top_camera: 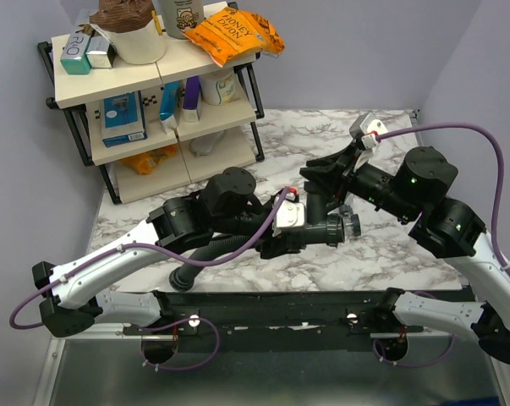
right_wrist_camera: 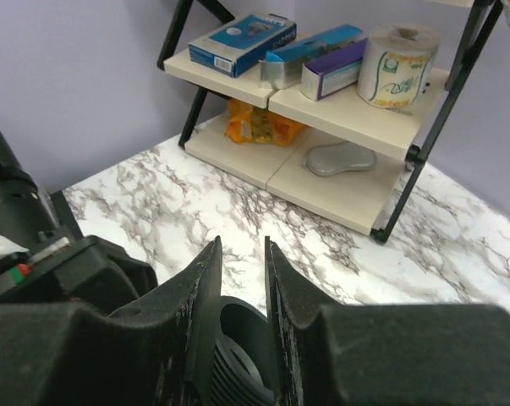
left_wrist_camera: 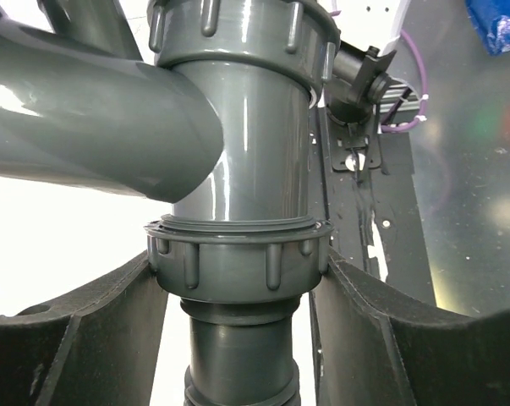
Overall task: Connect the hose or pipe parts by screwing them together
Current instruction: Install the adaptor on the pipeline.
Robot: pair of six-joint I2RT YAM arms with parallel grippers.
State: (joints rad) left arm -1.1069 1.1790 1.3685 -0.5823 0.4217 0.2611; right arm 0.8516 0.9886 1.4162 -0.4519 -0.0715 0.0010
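The left gripper (left_wrist_camera: 238,279) is clamping the dark grey pipe fitting (left_wrist_camera: 246,135) across a ribbed collar, which is sitting squarely between its fingers. The right gripper (right_wrist_camera: 242,254) is standing nearly closed with a black ring-shaped rim just below its fingertips, though I cannot tell whether that is a nut or the fitting's open end, or whether the gripper is holding anything. If a nut is meeting the fitting's mouth tilted, the threads risk cross-catching and jamming. Turning force could be twisting the fitting in the left gripper's hold, or the nut could be slipping free. The black ribbed hose (top_camera: 205,254), trailing behind the left gripper, may be dragging on the fitting. Beneath both grippers, a glossy marbled table (top_camera: 390,245) is offering little friction. Beyond the right gripper, a stocked shelf rack (right_wrist_camera: 322,110) is standing against lilac walls.
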